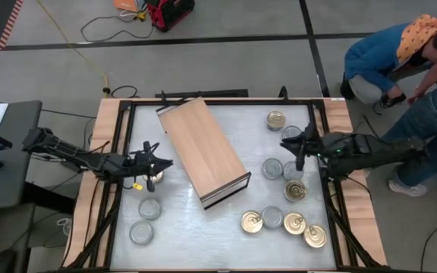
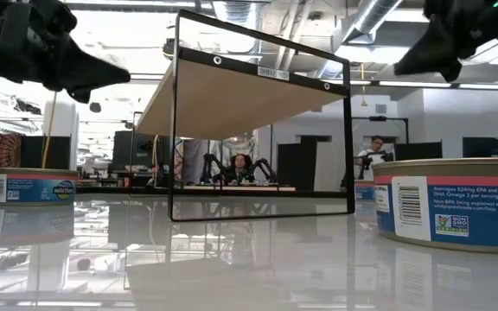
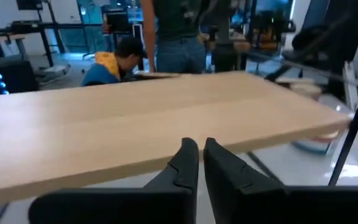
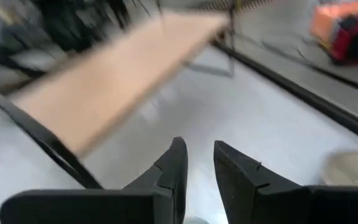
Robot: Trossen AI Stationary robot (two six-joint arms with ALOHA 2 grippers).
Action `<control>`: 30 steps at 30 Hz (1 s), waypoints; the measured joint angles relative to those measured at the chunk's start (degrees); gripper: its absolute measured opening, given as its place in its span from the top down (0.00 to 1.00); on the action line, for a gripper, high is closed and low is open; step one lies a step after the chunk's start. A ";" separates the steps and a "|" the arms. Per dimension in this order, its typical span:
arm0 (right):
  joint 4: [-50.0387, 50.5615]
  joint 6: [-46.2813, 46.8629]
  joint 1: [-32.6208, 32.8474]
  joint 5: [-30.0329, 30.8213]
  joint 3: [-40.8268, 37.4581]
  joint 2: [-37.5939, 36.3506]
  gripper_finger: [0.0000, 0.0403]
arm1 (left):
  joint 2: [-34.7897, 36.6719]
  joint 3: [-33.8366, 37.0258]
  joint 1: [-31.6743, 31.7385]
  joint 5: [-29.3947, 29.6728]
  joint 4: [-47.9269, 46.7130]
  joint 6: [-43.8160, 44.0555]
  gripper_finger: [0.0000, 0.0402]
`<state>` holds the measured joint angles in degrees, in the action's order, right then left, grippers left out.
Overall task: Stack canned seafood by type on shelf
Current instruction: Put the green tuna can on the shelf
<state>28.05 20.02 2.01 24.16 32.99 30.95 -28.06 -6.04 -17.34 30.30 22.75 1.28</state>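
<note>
The shelf [image 1: 203, 152], a light-wood board with a dark-framed open end [image 2: 262, 138], stands slantwise in the middle of the white table. My left gripper [image 1: 161, 163] hovers shut just left of it, level, facing the board's long side [image 3: 166, 124]. My right gripper [image 1: 290, 140] hangs above the table to the shelf's right, its fingers [image 4: 179, 162] a little apart with nothing between them. Silver-topped tins [image 1: 149, 207] stand on the table at the near left. Gold-topped tins [image 1: 294, 223] and silver-topped tins [image 1: 271, 168] stand on the right.
A person crouches and another stands beyond the table's far right corner [image 1: 400, 53]. A large tin [image 2: 456, 203] sits close to the near edge on the right, and another [image 2: 37, 186] on the left. A bare stretch of table [image 1: 196, 235] lies in front of the shelf's open end.
</note>
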 joint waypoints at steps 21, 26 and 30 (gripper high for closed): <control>9.01 -2.11 -24.55 -17.02 4.38 19.09 0.49 | 0.01 -0.09 0.00 0.43 8.35 -9.58 0.73; 11.58 -2.11 -19.69 -16.74 9.56 24.73 0.49 | 0.49 -1.39 0.00 -0.90 6.64 -9.84 0.74; 13.25 -2.11 -12.36 -16.77 12.46 28.75 0.51 | 0.77 -3.49 0.00 0.51 1.75 -9.48 0.74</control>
<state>41.29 17.91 -10.35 7.39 45.45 59.70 -27.29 -9.54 -17.34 30.81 24.50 -8.20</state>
